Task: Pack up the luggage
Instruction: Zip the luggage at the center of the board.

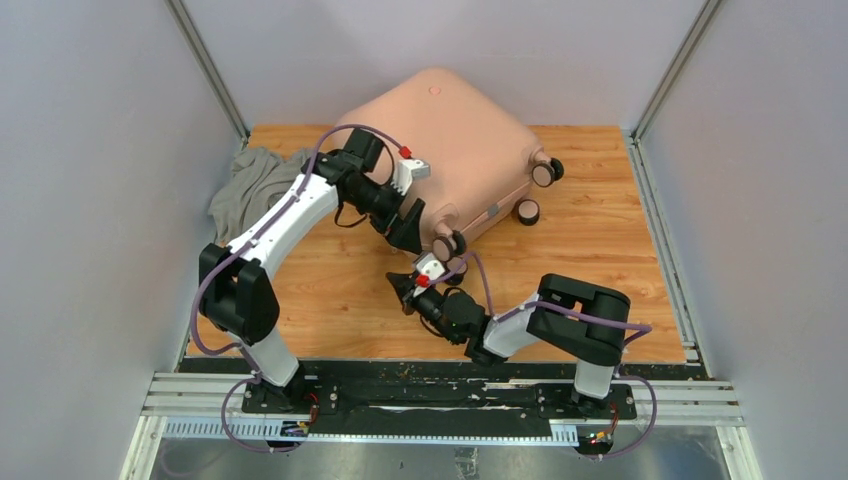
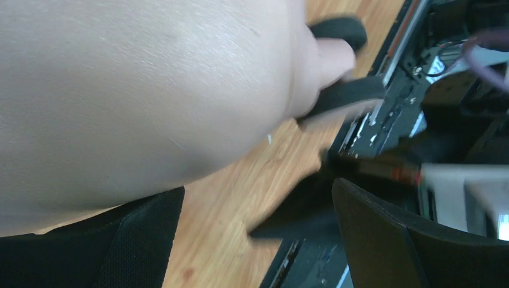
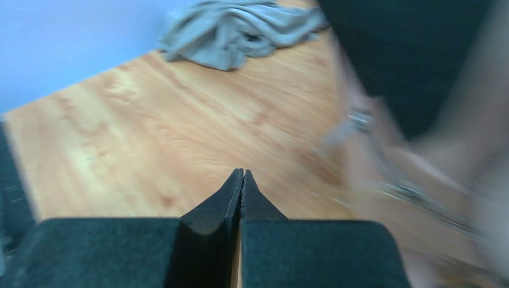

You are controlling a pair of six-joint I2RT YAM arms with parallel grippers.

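Luggage position: luggage (image 1: 450, 140) lies flat at the back middle of the table (image 1: 620, 300), turned cornerwise, dotted shell up
Done so far: nothing that can be confirmed; from above the 2 shells look shut or nearly so, and the contents are hidden
Left to do: grey garment (image 1: 250, 185) lies crumpled at the back left, just beside the case and outside it; judged not yet packed, so opening, loading and closing remain
Left gripper: left gripper (image 1: 408, 225) has its jaws spread wide and holds nothing; it sits at the case's near-left edge, 1 finger (image 2: 120, 252) against the shell
Right gripper: right gripper (image 3: 241, 186) has its fingers pressed together and is empty, low over bare wood near the corner wheel (image 1: 447, 243)
Shell: pale pink, hard, smooth with faint scuffs, rounded corners
Wheels: small, black, pale hubs
Garment: soft, limp, folded on itself
Table: warm wood-grain surface, flat
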